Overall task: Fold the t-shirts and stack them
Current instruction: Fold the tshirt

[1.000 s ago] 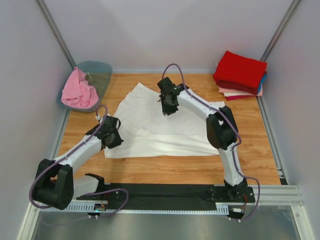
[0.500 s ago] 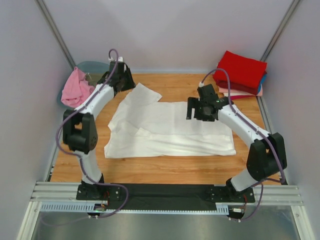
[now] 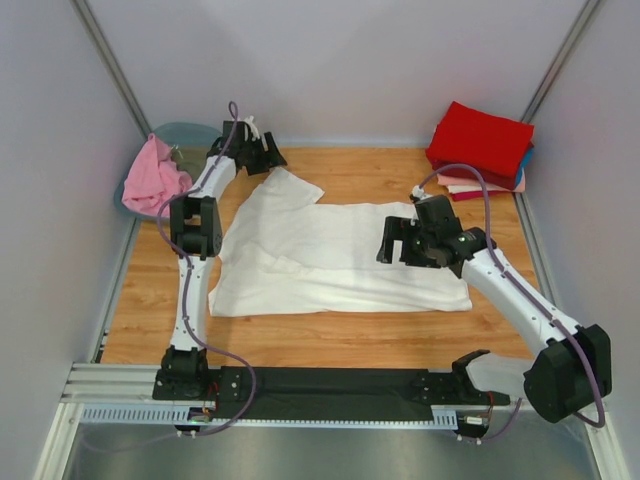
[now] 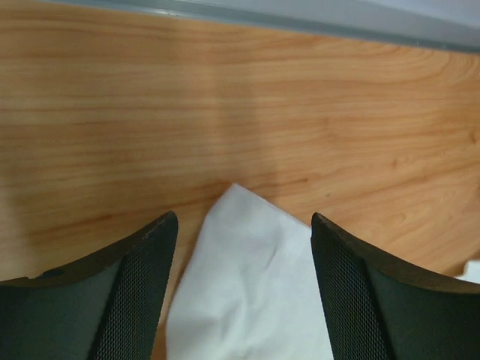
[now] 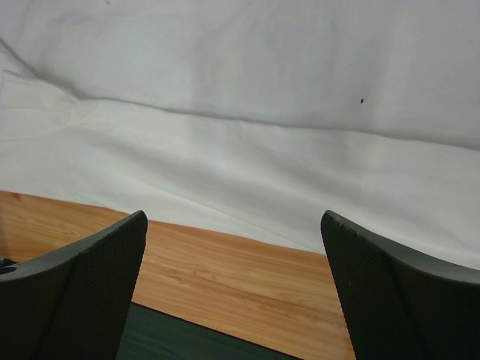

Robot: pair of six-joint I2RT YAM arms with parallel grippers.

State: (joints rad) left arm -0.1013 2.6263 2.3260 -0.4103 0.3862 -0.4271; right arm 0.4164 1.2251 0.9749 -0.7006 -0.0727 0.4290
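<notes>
Two hands are in view and both are empty. The left hand (image 3: 262, 153) has its fingers (image 4: 135, 285) spread wide. The tip of one sleeve of the white t-shirt (image 3: 340, 255) lies on the tabletop (image 3: 340, 340) under the gap between them, and it appears to touch neither pad. The right hand (image 3: 393, 240) is even wider and grips nothing. The body of the same shirt lies flat beneath and ahead of it, and one cloth edge with bare wood beside it shows between its fingers (image 5: 75, 285).

The pink t-shirt (image 3: 152, 180) sits crumpled in the tub (image 3: 205, 138), near the left arm and behind its hand. The folded stack lies well apart from the right hand toward the far corner: a red t-shirt (image 3: 480, 140) on top, with a blue t-shirt (image 3: 527, 157) and a peach t-shirt (image 3: 470, 187) showing at the edges.

Assessment: the white shirt is spread out and the first fold is already made.

Risks noted:
- The left hand has only the sleeve tip within reach. A shallow pinch there could slip off as the cloth is lifted.
- If the pads close too low, they may press on the wood and miss the cloth.
- The shirt shows creases and a turned-over flap on the side nearest the left arm. Folding over these would lock in an uneven edge.
- The hands are set on unlike parts of the shirt, one at a sleeve and one at the body. Pulling at uneven heights could skew the fold.
</notes>
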